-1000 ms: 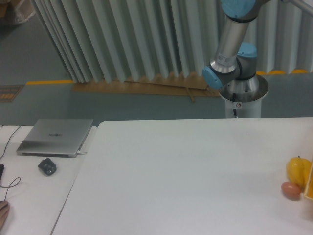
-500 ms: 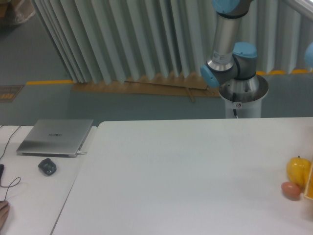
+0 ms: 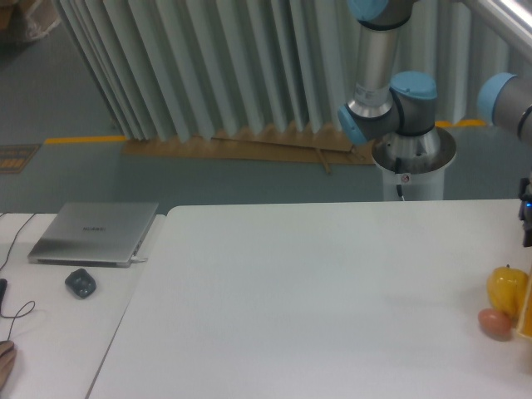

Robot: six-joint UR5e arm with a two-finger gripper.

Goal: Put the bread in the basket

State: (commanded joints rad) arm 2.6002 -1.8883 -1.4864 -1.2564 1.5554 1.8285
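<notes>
The bread is out of view in the camera view. The basket cannot be made out for certain; only a yellow-orange strip (image 3: 525, 314) shows at the right border. The arm (image 3: 378, 75) rises from its base (image 3: 413, 158) behind the table and bends off to the right. A blue wrist joint (image 3: 503, 98) shows at the right border. Below it, a dark sliver of the gripper's body (image 3: 527, 218) with a small blue light hangs above the table's right side. Its fingers are cut off by the frame.
A round yellow fruit (image 3: 507, 288) and a small pinkish-brown fruit (image 3: 495, 322) lie at the white table's (image 3: 316, 299) right side. On the side table to the left are a closed laptop (image 3: 96, 233), a dark mouse (image 3: 81, 283) and cables.
The arm has swung: its upper link shifted left, and the blue wrist joint and dark gripper body came into view at the right border, above the fruits.
</notes>
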